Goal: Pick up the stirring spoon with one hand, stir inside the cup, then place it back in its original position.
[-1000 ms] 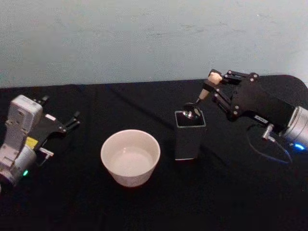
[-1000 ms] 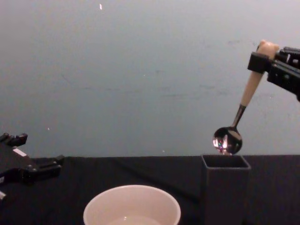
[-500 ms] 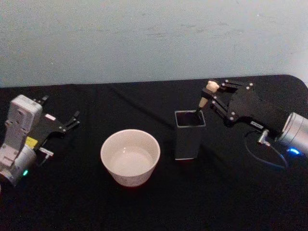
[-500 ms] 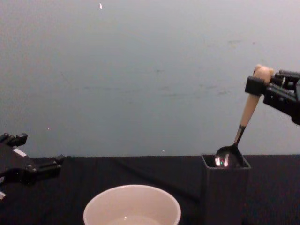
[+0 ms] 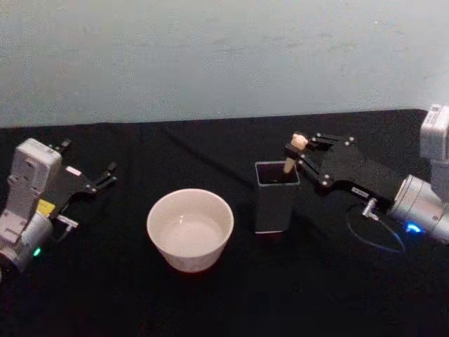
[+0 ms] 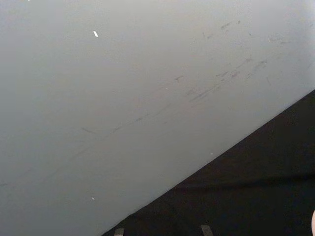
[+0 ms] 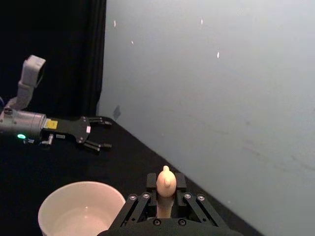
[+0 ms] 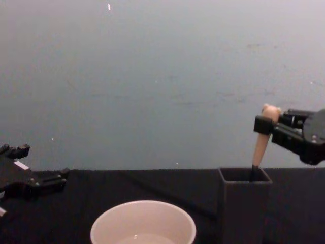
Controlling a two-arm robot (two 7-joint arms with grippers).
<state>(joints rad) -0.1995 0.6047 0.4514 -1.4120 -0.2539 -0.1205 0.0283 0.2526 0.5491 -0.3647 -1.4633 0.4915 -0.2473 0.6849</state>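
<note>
Head: right gripper (image 5: pixel 300 149) jaws clamped on stirring spoon (image 5: pixel 290 160), lower part inside holder box (image 5: pixel 276 199); cup (image 5: pixel 189 229) just left; left gripper (image 5: pixel 105 177) parked far left on desk (image 5: pixel 140 295), jaws apart. Chest: spoon tilted, dark end in box. Right wrist: knob gripped.

Before me a black-draped surface (image 5: pixel 210 302) stretches to a pale grey-blue wall (image 5: pixel 210 56), scuffed and faintly scratched, rising straight behind it.
</note>
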